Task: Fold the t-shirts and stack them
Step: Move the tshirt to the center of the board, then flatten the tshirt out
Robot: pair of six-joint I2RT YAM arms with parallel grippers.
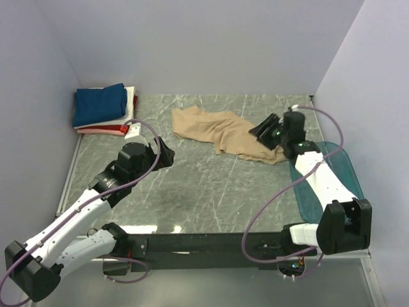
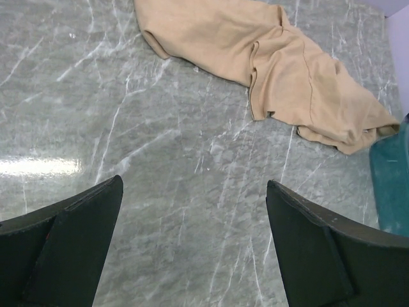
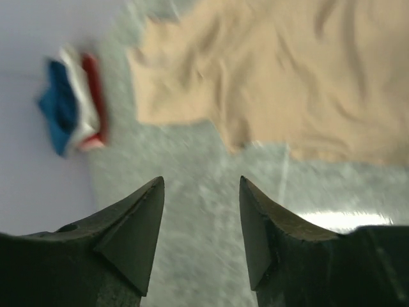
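Surface: grey-green marbled table (image 1: 204, 192), walled in pale lilac on three sides, with a black rail (image 1: 211, 243) along the near edge carrying both arm bases.
Left gripper (image 1: 167, 153): jaws spread wide and empty, poised over bare marble left of centre, well apart from any cloth.
Teal tub (image 1: 345, 169): lay at the right edge of the table, partly under the right arm, its rim near the tan shirt's near-right corner.
Right gripper (image 1: 262, 131): parted and holding nothing, over the tan shirt's right end; the tips were well clear of the cloth, though the wrist view was blurred.
Tan shirt (image 1: 217, 131): unfolded and crumpled, spread across the far middle of the table, with one sleeve and the hem bunched over themselves.
Folded stack (image 1: 102, 109): navy on top, white and red beneath, in the far-left corner against the wall, well apart from the tan shirt.
Stage, as judged: flattening had yet to begin, and one shirt was left to fold.
Risk, bunching: a pinch through the rumpled layers would likely lift a wad, not a single edge, and the fold would come out skewed.
Risk, tub: dragging the cloth rightward could catch it on the tub's rim.
Risk, stack: a loose carry to the corner might nudge the navy top layer askew.
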